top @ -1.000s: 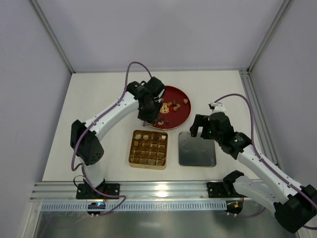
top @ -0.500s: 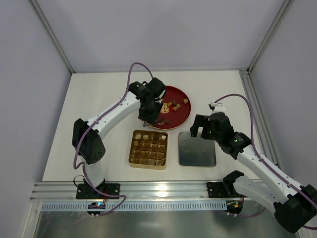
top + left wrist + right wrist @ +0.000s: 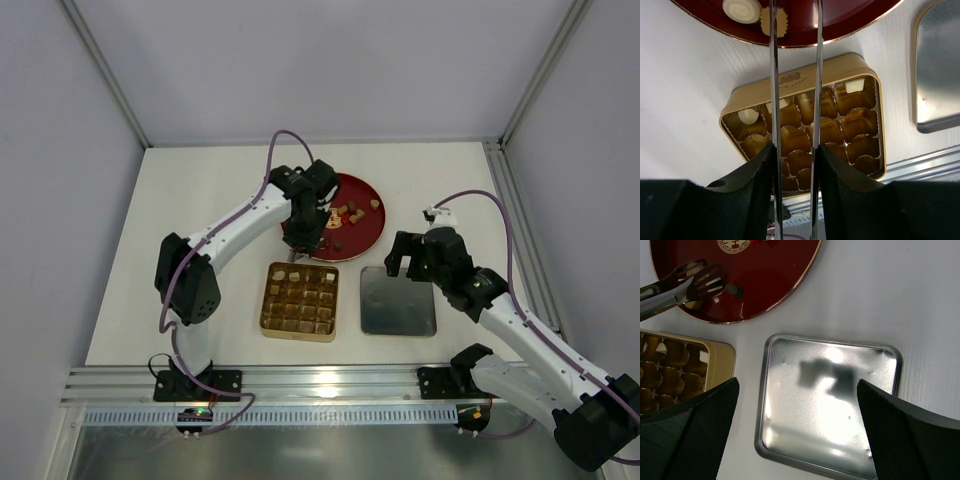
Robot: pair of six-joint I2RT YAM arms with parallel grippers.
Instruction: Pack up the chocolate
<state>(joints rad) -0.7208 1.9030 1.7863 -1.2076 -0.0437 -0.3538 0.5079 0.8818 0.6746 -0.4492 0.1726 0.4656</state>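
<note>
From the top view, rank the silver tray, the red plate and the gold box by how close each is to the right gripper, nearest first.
1. Silver tray: right at the right gripper, whose open jaws hang by its far edge.
2. Red plate: a little farther back and to the left.
3. Gold box: farthest, to the left, past the tray's left edge.

Bright, even light from overhead washes the white surface (image 3: 200, 190), leaving only soft, faint shadows on it and a hot spot on the metal rail (image 3: 330, 392) along its near edge. The silver tray (image 3: 830, 440) carries pale glare and a smeared dark reflection. The tongs (image 3: 773, 75) gleam sharply, and the left fingers (image 3: 740, 200) and right fingers (image 3: 685, 440) loom dark and out of focus.
</note>
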